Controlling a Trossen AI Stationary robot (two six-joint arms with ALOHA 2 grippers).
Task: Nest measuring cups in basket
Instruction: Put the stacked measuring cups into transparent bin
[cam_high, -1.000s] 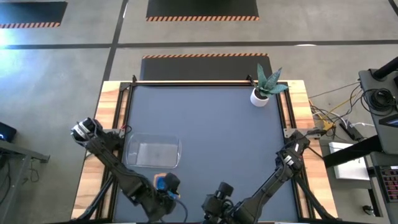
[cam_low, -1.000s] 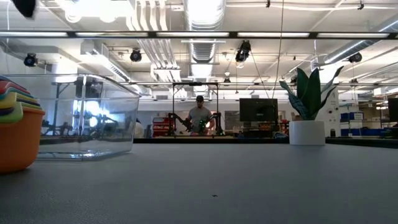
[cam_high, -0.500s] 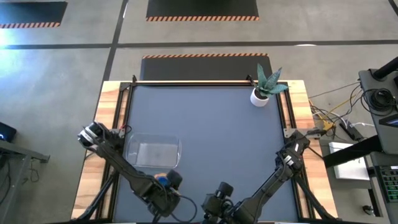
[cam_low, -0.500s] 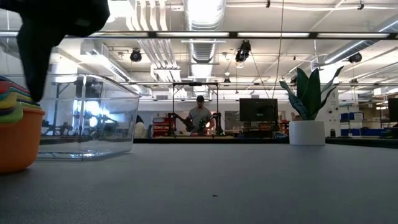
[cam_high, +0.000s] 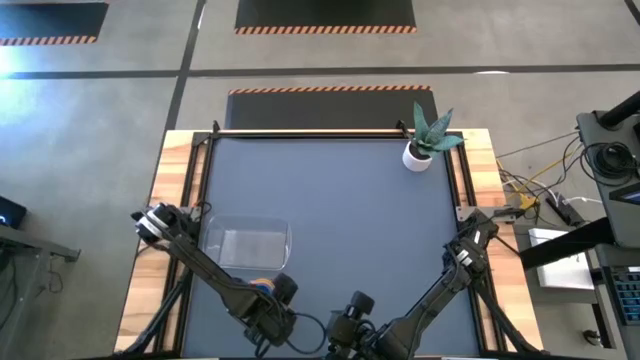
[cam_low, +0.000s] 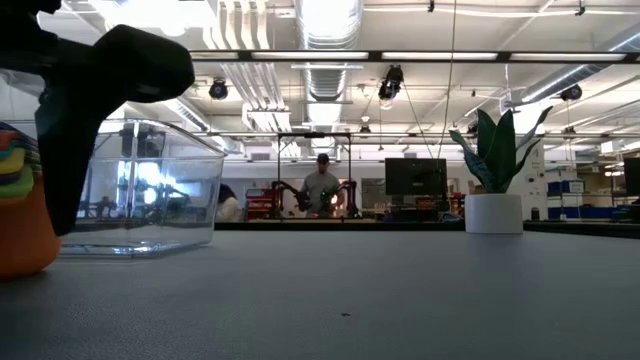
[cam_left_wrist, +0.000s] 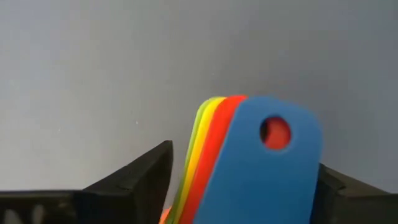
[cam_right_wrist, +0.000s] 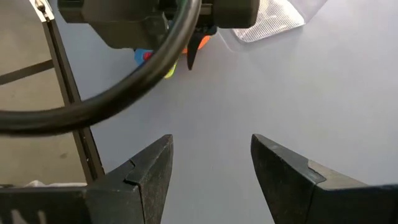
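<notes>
Left wrist view, nested measuring cups (cam_left_wrist: 249, 162), handles stacked between spread left fingers (cam_left_wrist: 134, 180), untouched, right fingers (cam_right_wrist: 140, 174) spread.

Measuring cups (cam_high: 262, 287) stacked on table (cam_high: 340, 210), just outside basket (cam_high: 245, 245) near edge. Left gripper (cam_left_wrist: 245, 186) straddled their handles. Potted plant (cam_high: 425, 140) stood at far right corner.
</notes>
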